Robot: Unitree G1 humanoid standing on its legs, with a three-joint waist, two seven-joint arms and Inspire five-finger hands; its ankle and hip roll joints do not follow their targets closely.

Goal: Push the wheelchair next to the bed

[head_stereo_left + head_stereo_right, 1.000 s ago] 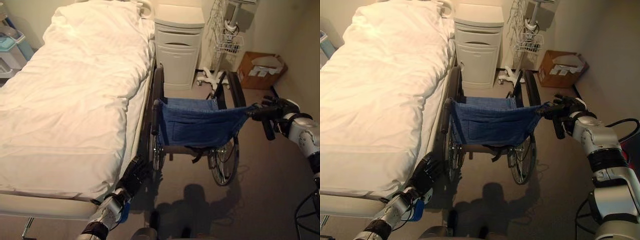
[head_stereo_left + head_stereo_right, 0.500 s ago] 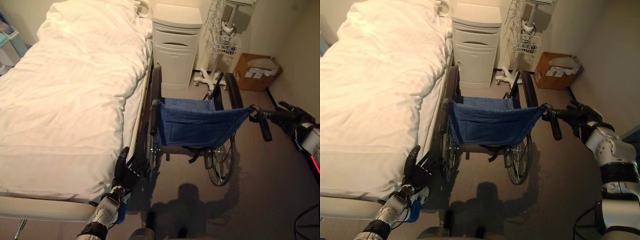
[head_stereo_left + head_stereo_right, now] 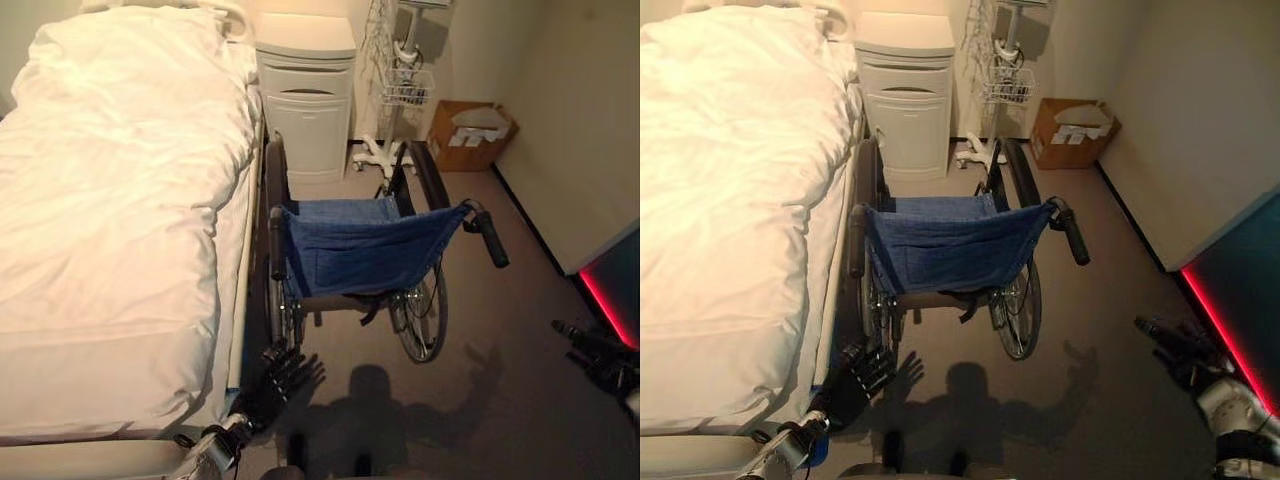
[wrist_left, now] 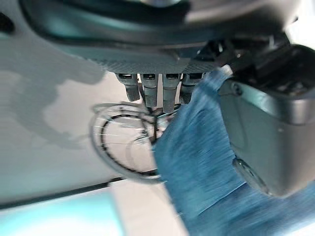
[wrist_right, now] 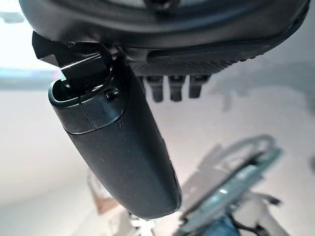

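The left hand (image 3: pixel 277 385) sits low at the near left, on a raised forearm, fingers (image 3: pixel 876 366) spread straight and pointing up and away, holding nothing. The right hand (image 3: pixel 1180 346) is low at the far right, fingers extended toward the left, empty. In each wrist view the fingers lie straight beside the thumb.

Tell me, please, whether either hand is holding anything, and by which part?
Nothing is held. The left hand and right hand are open, both clear of the wheelchair.
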